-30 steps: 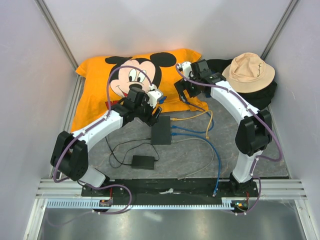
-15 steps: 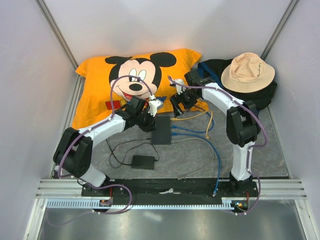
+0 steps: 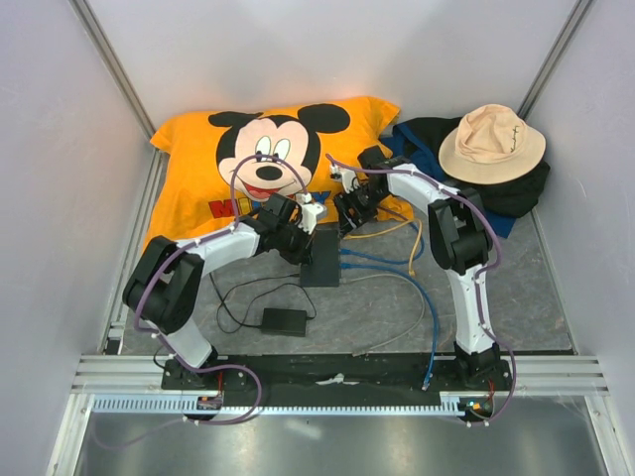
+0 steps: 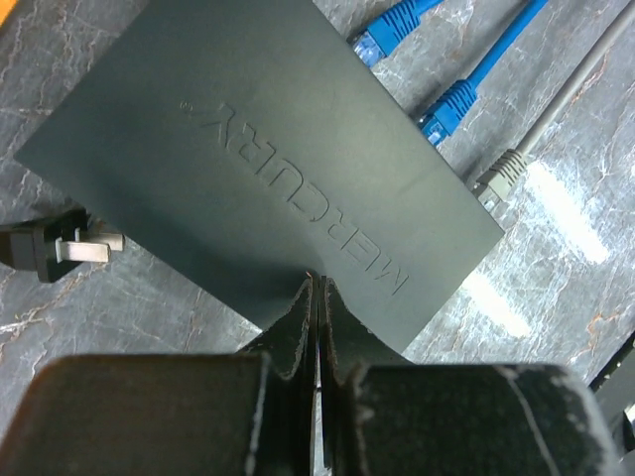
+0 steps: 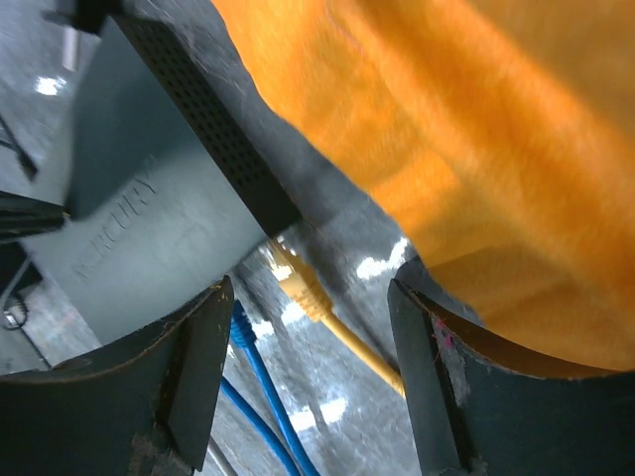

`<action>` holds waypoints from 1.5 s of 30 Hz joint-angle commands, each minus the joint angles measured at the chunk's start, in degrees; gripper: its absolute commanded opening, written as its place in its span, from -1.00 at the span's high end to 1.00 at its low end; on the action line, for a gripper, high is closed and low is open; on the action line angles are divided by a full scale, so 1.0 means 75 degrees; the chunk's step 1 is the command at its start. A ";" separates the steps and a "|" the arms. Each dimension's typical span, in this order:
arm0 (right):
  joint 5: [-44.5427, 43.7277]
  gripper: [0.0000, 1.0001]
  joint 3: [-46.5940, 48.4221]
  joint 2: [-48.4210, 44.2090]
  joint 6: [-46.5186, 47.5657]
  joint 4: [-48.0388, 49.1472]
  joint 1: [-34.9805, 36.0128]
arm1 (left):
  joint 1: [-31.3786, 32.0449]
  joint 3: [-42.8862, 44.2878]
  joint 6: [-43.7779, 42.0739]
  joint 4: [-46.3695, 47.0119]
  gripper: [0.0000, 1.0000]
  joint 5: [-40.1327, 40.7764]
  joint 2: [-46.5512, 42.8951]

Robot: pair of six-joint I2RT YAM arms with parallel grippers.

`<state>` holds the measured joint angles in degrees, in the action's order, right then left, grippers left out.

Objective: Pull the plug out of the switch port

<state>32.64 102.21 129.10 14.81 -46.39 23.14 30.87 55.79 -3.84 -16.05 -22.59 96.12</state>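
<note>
Switch [image 3: 319,260] flat on the grey table [image 3: 397,317], between both tools, just before an orange pillow [image 3: 189,188].
Left tool [image 4: 316,288], fingers pressed together, tips at the switch's left edge; right tool [image 5: 310,290] spread wide, yellow plug [image 5: 293,273] at the switch's corner seen between its fingers.
</note>
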 commanded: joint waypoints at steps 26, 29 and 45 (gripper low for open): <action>0.0968 -0.10 0.0973 0.2369 0.2747 -0.2614 -0.0272 | 0.0243 -0.0068 0.0078 -0.0121 0.97 0.0375 0.0368; 0.1190 -0.11 0.1078 0.2509 0.2796 -0.2791 -0.0272 | 0.0243 -0.0079 0.0089 -0.0121 0.96 0.0363 0.0357; 0.0641 0.14 0.2308 0.3365 0.1203 -0.2861 -0.0389 | 0.0302 -0.0114 0.0113 -0.0156 0.96 0.0363 0.0321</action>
<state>53.25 121.27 146.10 26.44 -67.99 18.94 32.40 55.88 -3.66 -14.31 -22.50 96.88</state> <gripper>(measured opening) 0.442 0.025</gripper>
